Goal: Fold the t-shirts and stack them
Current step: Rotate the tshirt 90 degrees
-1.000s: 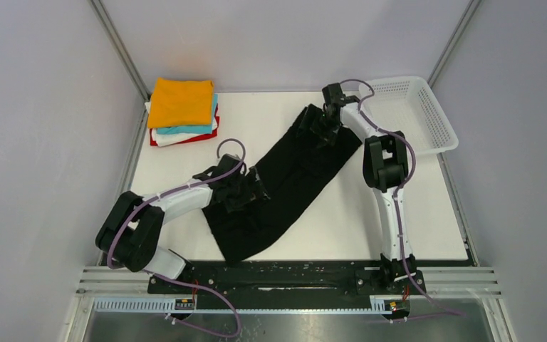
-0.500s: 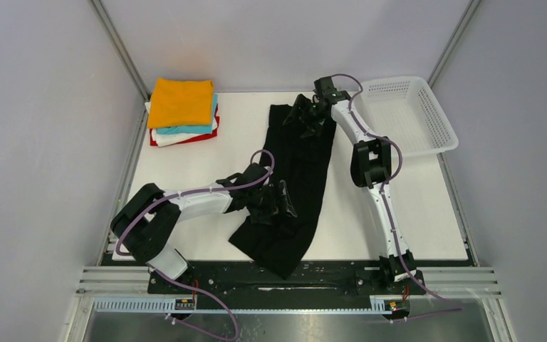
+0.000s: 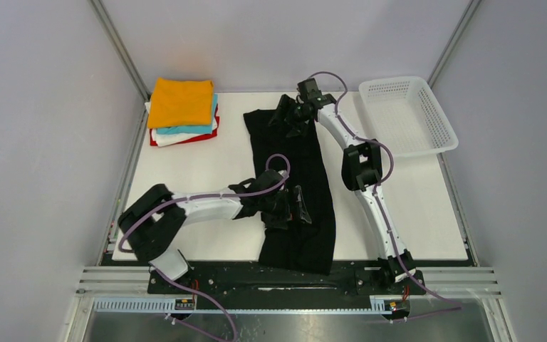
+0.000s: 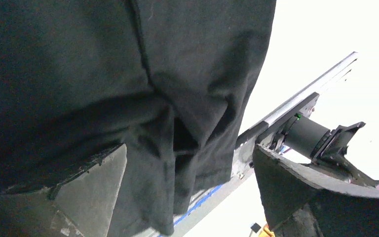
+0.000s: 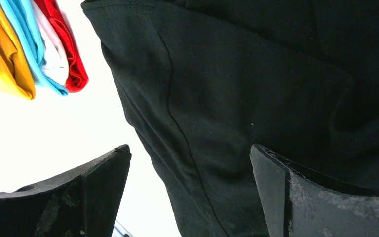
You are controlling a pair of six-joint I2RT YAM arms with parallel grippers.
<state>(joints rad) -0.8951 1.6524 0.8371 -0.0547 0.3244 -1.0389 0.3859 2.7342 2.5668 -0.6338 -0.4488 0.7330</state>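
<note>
The large black t-shirt (image 3: 306,164) lies as a long strip down the middle of the table, from the far edge to over the near edge. My left gripper (image 3: 295,210) is low over its near part, jaws wide apart; in the left wrist view (image 4: 188,148) the black cloth (image 4: 79,59) lies beneath the left finger. My right gripper (image 3: 288,117) is at the shirt's far end, jaws wide apart over the cloth (image 5: 256,74), as the right wrist view (image 5: 189,146) shows. The folded orange shirt (image 3: 180,101) tops a stack with turquoise (image 3: 199,129), white (image 3: 174,135) and red (image 3: 185,140) ones.
A white mesh basket (image 3: 431,149) stands at the far right with nothing in it. The white table (image 3: 185,178) has grey walls on both sides. The stack's edges show in the right wrist view (image 5: 27,44). The right arm's base (image 4: 306,136) shows past the table's front rail.
The black shirt has swung from a diagonal lie to nearly straight front to back. My right gripper moved left along the far edge; my left gripper moved right and nearer.
</note>
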